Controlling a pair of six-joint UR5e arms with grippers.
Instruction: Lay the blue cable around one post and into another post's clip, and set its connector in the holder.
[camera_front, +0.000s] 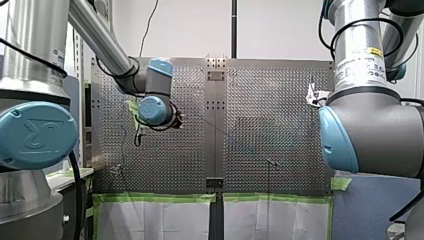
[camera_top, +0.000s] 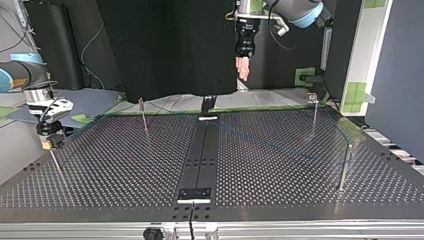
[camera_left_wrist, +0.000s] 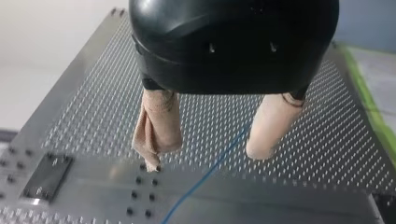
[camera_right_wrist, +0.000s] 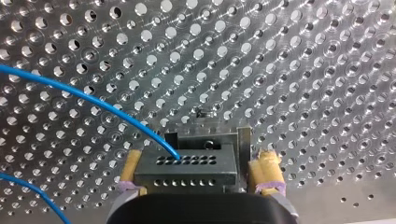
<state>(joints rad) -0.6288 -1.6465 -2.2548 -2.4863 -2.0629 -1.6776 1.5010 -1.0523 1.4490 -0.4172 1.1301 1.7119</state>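
Observation:
The black connector (camera_right_wrist: 187, 168) sits in a metal holder (camera_right_wrist: 243, 140) on the perforated table, and the blue cable (camera_right_wrist: 93, 102) leaves its top face. My right gripper (camera_right_wrist: 200, 157) is open, one yellow-padded finger (camera_right_wrist: 266, 168) on each side of the connector. In the top view this gripper (camera_top: 50, 140) hangs low at the left edge beside a thin post (camera_top: 56, 162). My left gripper (camera_left_wrist: 205, 154) is open with beige pads and holds nothing. It hangs high above the table (camera_top: 243, 65), and the cable (camera_left_wrist: 210, 168) runs across the plate below it.
Three more thin posts stand on the plate: one back left (camera_top: 143, 115), one back right (camera_top: 315, 112), one near right (camera_top: 345, 165). A dark centre strip (camera_top: 202, 155) splits the table. Green tape (camera_front: 160, 197) lines the near edge in the front view.

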